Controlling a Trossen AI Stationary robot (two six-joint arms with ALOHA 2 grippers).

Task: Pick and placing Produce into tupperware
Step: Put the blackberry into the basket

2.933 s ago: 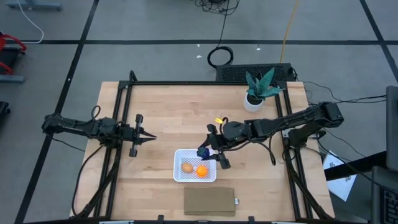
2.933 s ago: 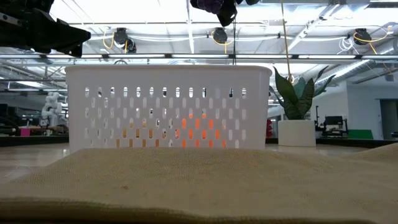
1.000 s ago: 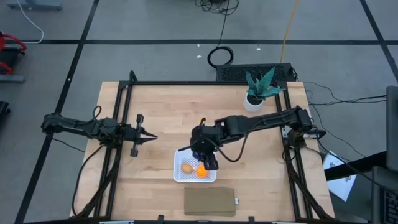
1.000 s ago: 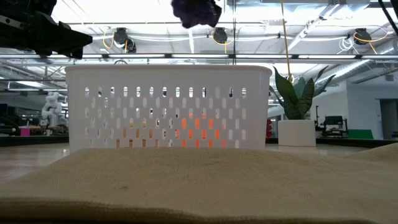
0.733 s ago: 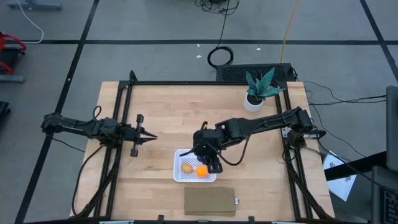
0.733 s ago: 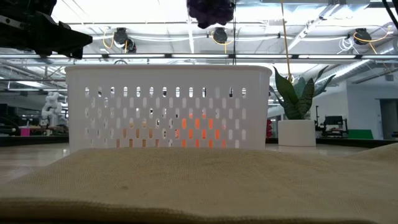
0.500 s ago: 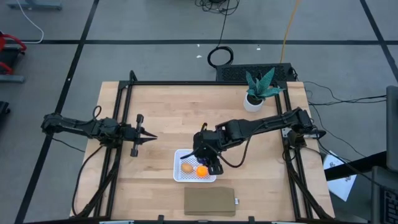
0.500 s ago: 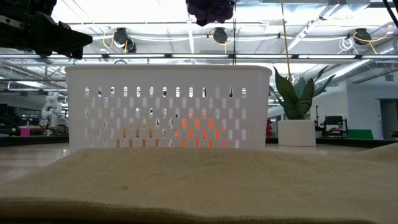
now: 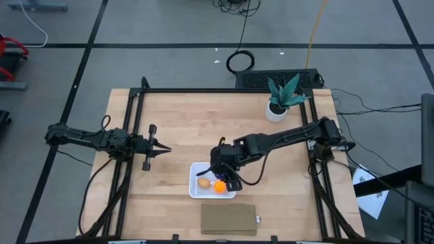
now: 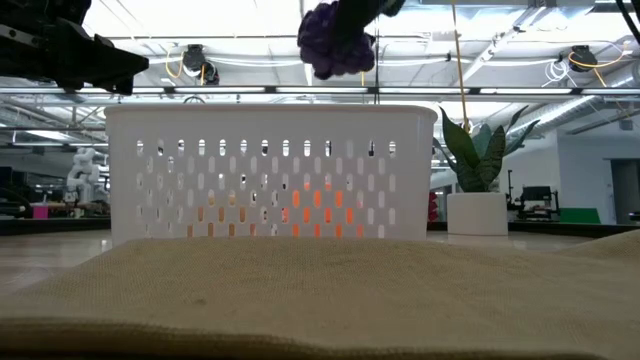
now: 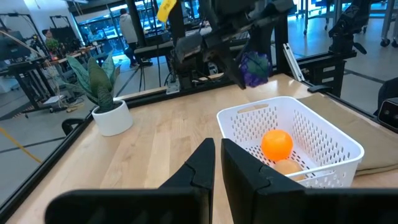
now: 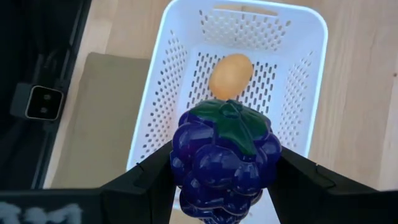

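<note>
Left gripper [image 9: 163, 150]: hovers over the left half of the desk, well clear of everything, tips pointing toward the middle. Left wrist view shows its two fingers [image 11: 239, 167] pressed nearly together, nothing between them.

Tupperware [image 9: 196, 171]: white perforated basket, sits near the front edge, about mid-width. Inside it lie the tan-brown piece [image 9: 204, 182] and, just beside it on the right, the orange piece [image 9: 220, 186] (both also visible through the slots in the low view).

Right gripper [image 12: 222, 186]: reaches in from the right edge and hangs over the right part of the basket. Fingers clamped on the purple grapes [image 12: 224, 158], one finger on each flank. Grapes sit above the basket rim, not touching it (low view: grapes [image 10: 337, 42] clear of the top edge).

Brown pad [image 9: 228, 219]: flat, at the front edge, just in front of the basket.

Potted plant [image 9: 281, 98]: upright in a white pot near the back right corner.
</note>
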